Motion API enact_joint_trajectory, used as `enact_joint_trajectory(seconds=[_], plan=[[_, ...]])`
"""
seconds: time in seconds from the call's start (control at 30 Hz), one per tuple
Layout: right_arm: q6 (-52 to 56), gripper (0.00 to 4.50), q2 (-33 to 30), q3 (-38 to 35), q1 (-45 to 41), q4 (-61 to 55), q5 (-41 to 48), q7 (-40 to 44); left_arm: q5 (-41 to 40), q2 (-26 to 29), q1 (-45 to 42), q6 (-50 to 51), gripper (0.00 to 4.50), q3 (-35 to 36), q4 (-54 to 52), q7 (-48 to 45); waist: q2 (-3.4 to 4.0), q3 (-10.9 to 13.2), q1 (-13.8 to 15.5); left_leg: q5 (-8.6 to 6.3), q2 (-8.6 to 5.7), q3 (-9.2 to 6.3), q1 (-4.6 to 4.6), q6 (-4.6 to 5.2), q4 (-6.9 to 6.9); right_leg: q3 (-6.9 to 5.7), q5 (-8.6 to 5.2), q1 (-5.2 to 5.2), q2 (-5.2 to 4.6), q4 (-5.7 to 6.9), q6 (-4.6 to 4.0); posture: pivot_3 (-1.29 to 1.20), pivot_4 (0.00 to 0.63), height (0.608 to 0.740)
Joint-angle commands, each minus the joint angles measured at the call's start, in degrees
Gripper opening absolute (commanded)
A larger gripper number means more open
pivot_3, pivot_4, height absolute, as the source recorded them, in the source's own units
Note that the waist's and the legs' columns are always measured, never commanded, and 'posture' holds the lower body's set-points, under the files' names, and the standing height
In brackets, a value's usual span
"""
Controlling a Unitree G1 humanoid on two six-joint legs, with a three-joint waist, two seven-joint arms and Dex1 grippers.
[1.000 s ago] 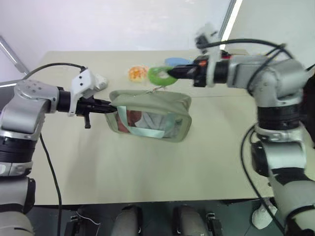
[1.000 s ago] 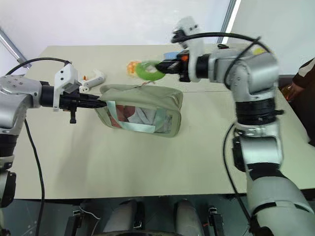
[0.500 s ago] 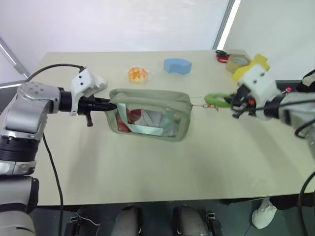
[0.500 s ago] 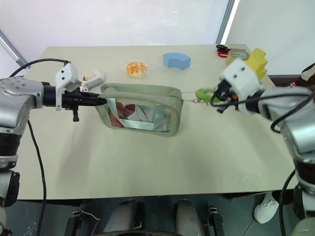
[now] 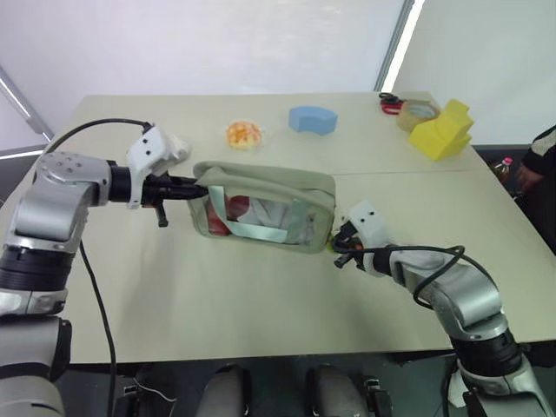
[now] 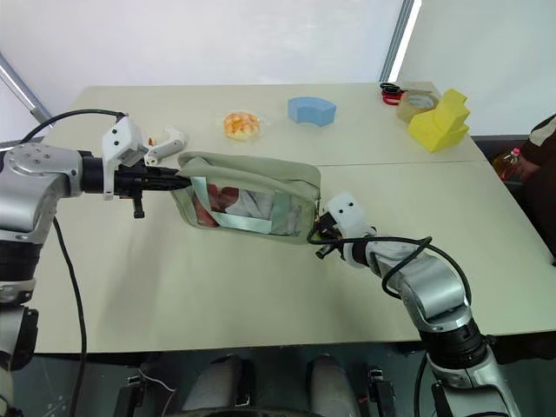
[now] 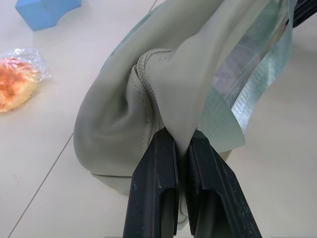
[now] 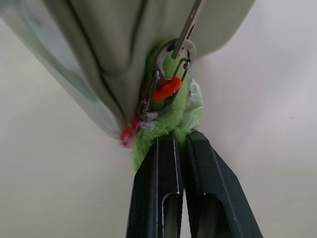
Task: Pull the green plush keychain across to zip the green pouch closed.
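Observation:
The green pouch [image 5: 261, 204] lies in the middle of the table, its clear side panel facing me. My left gripper [image 5: 195, 189] is shut on the fabric at the pouch's left end; the left wrist view shows its fingers [image 7: 156, 163] pinching a fold of the pouch [image 7: 124, 99]. My right gripper [image 5: 339, 245] sits low at the pouch's right end, just above the table. It is shut on the green plush keychain [image 8: 176, 116], which hangs by a metal clip and ring against the pouch's end [image 8: 119, 54].
At the back of the table are a wrapped orange-white ball [image 5: 244, 133], a blue foam block [image 5: 313, 117], a yellow block [image 5: 443, 130], a tape roll [image 5: 420, 110] and red scissors [image 5: 388, 102]. A person [image 5: 534, 165] is at the right edge.
My right gripper swung from above the pouch's back edge out to the right with the keychain, then dropped to the pouch's right end. The left gripper kept its hold.

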Motion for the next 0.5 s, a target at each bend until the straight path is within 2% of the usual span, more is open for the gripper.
enact_joint_trajectory(seconds=[0.03,0.07,0.13,0.17,0.37,0.4,0.5], plan=[[-6.3,0.08,-6.3,1.2,-0.4,2.5,-4.9,2.5,0.1,0.4,0.9,1.1,0.00,-0.6,-0.6,0.1,0.00,0.0,0.0,0.00,0.00,0.00,0.00,0.00,-0.01,0.00,0.00,0.01,0.00,-0.01,0.00,0.00,0.150,0.740],[-8.0,0.37,-8.0,0.5,-0.8,3.3,-5.8,3.1,0.0,0.4,0.9,1.2,0.00,-0.5,-0.6,0.2,0.00,0.0,0.0,0.00,-0.01,0.01,0.00,0.00,0.00,0.01,0.00,0.01,0.00,-0.01,0.00,0.00,0.150,0.740],[-8.0,1.06,-9.9,-3.5,-2.7,3.3,-3.8,5.2,-0.5,0.2,0.5,1.9,0.82,0.1,-0.4,0.3,0.00,0.0,0.0,-0.01,-0.03,0.02,0.00,0.01,0.00,0.02,0.00,0.02,-0.03,-0.03,0.01,0.00,0.150,0.740],[-6.9,1.57,-10.7,-6.1,-4.1,2.8,-1.9,6.6,-1.0,0.3,0.1,2.3,1.18,0.4,-0.1,0.0,-0.01,0.0,0.0,-0.01,-0.02,0.02,0.00,0.02,0.00,0.02,0.00,0.02,-0.02,-0.05,0.01,0.00,0.150,0.740],[2.3,4.49,-17.0,-18.0,-11.7,-0.9,9.7,15.9,-3.3,1.2,-4.6,4.6,4.12,3.0,4.6,-1.2,0.05,0.1,0.0,-0.02,0.05,0.00,-0.05,0.04,-0.03,0.02,0.00,-0.09,0.04,-0.03,0.01,0.00,0.150,0.740],[3.5,4.50,-18.1,-19.4,-12.7,-1.7,12.0,17.7,-3.7,1.7,-5.5,5.0,4.47,3.3,5.5,-1.6,0.05,0.1,0.0,-0.03,0.05,0.00,-0.06,0.04,-0.03,0.03,0.00,-0.11,0.03,-0.03,0.01,0.00,0.150,0.740],[8.6,4.50,-18.8,-22.9,-17.0,-4.3,20.5,21.2,-3.8,2.8,-7.7,4.7,4.47,3.9,7.9,-2.3,0.04,0.1,0.0,-0.03,0.05,0.00,-0.07,0.05,-0.02,0.03,0.00,-0.08,0.02,-0.05,0.01,0.00,0.150,0.740]])
